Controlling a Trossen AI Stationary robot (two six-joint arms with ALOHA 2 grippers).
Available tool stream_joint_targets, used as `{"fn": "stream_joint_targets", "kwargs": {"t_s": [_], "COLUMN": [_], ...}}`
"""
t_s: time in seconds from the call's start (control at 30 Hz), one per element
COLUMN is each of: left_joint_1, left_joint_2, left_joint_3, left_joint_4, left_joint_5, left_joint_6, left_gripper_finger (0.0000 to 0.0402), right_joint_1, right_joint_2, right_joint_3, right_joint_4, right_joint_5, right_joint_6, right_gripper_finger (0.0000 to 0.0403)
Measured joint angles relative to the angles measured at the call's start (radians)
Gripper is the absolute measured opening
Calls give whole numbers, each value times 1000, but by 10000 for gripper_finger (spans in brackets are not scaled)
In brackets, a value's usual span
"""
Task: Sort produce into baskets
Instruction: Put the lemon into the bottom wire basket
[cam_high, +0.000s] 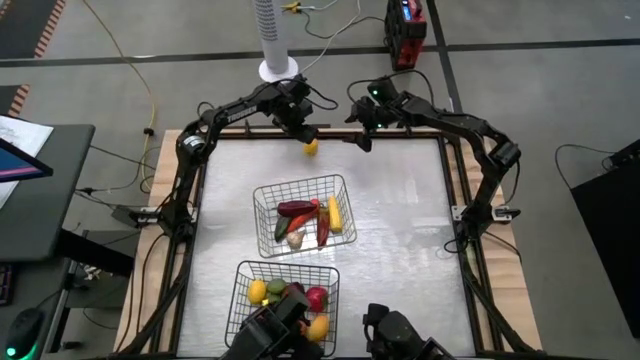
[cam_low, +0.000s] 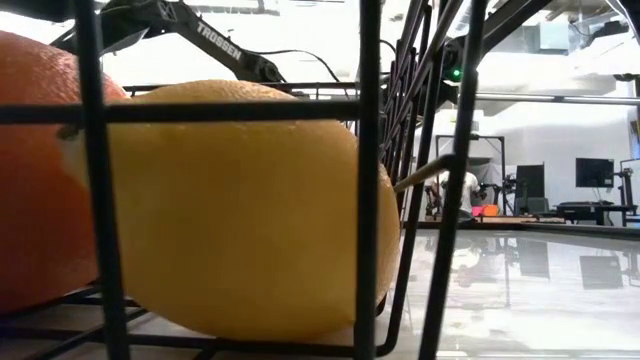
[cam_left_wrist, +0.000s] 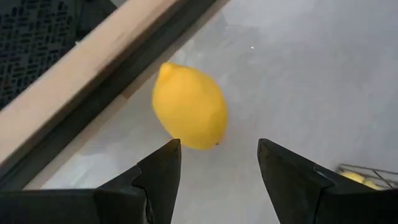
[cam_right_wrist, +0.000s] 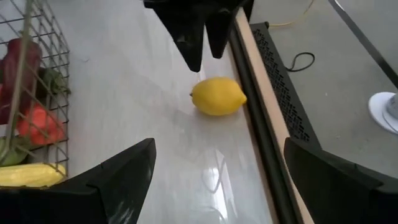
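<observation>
A yellow lemon (cam_high: 311, 147) lies on the table near its far edge; it also shows in the left wrist view (cam_left_wrist: 189, 106) and the right wrist view (cam_right_wrist: 217, 96). My left gripper (cam_left_wrist: 217, 165) is open just above the lemon and a little to its left, touching nothing; it shows from above in the high view (cam_high: 303, 130). My right gripper (cam_high: 362, 138) is open and empty to the lemon's right. One black wire basket (cam_high: 262, 195) at the table's middle holds peppers, corn and other vegetables. The other basket (cam_high: 244, 270) at the near edge holds lemons, limes and red fruit.
The table's wooden far rim (cam_left_wrist: 81, 68) runs close beside the lemon. In the low view a lemon (cam_low: 240, 210) and an orange (cam_low: 35, 170) behind the near basket's wires fill the left and middle of the picture. Bare tabletop (cam_high: 400, 230) lies right of the baskets.
</observation>
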Motion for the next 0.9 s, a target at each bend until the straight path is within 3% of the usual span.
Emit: {"fn": "stream_joint_targets", "kwargs": {"t_s": [0.17, 0.33, 0.5, 0.7, 0.9], "left_joint_1": [-7, -46, -88, -101, -108], "left_joint_2": [0, -21, -53, -113, -139], "left_joint_3": [25, 95, 89, 89, 89], "left_joint_4": [-2, 48, 102, 133, 159], "left_joint_5": [-6, -120, -190, -161, -68], "left_joint_6": [56, 192, 346, 423, 441], "left_gripper_finger": [200, 200, 200, 200, 200], "right_joint_1": [16, 19, 15, -2, -55], "right_joint_2": [0, 0, 0, 0, 2], "right_joint_3": [0, 0, 0, -40, -84], "right_joint_4": [-1, -21, -45, -7, 29], "right_joint_5": [-4, -3, -3, -3, -3], "right_joint_6": [0, 1, 6, 13, 53], "right_gripper_finger": [380, 380, 380, 380, 380]}}
